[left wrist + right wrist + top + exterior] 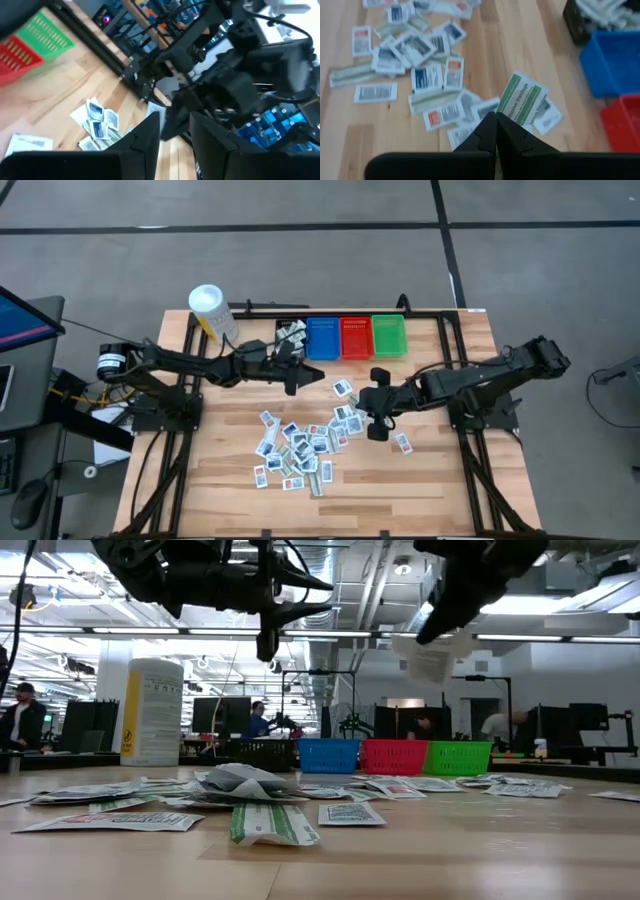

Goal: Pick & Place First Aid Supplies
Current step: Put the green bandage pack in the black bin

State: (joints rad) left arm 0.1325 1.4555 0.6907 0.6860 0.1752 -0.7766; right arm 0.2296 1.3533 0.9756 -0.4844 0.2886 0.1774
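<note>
Pale packets (300, 448) strewn over the wooden table (420, 490), most in a heap at its middle, a few in the black bin (290, 335). Right gripper (496, 131) raised above the heap's right edge, jaws pressed together, pinching a green-striped packet (520, 102). Left gripper (318, 380) hovering near the blue bin (323, 338), jaws parted, empty. Red bin (356, 337) and green bin (388, 335) beside the blue.
</note>
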